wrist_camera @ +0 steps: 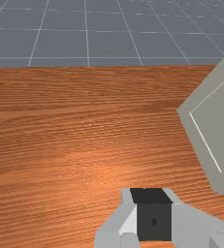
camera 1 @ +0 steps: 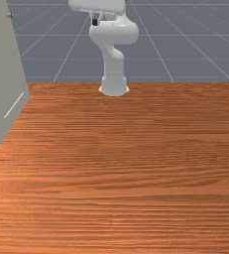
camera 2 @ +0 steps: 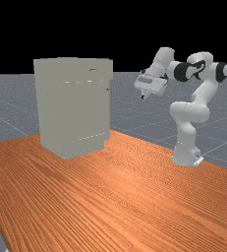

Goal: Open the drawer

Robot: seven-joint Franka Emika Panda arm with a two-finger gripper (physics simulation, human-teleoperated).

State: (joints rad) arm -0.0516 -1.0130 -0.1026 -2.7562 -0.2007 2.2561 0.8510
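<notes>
In the far view my gripper (camera 2: pixel 144 95) hangs high above the table, between the cabinet and the arm's base, well apart from the cabinet. The front view has part of the gripper (camera 1: pixel 94 22) near its top edge. At the wrist view's bottom edge is the gripper (wrist_camera: pixel 153 213), with no contact with the cabinet. The grey cabinet (camera 2: pixel 73 108) stands on the table; a small dark knob-like part (camera 2: pixel 107 89) juts from its arm-facing side. A similar small part (camera 1: pixel 9 15) is on the cabinet (camera 1: pixel 2 74). I cannot tell which panel is the drawer.
The wooden table (camera 2: pixel 129 197) extends under the cabinet and the arm's base. An upper block of the cabinet (camera 2: pixel 105 69) sticks out toward the arm. A space of air separates the hand from the cabinet. In the wrist view, the cabinet (wrist_camera: pixel 215 131) stands beyond the gripper to one side.
</notes>
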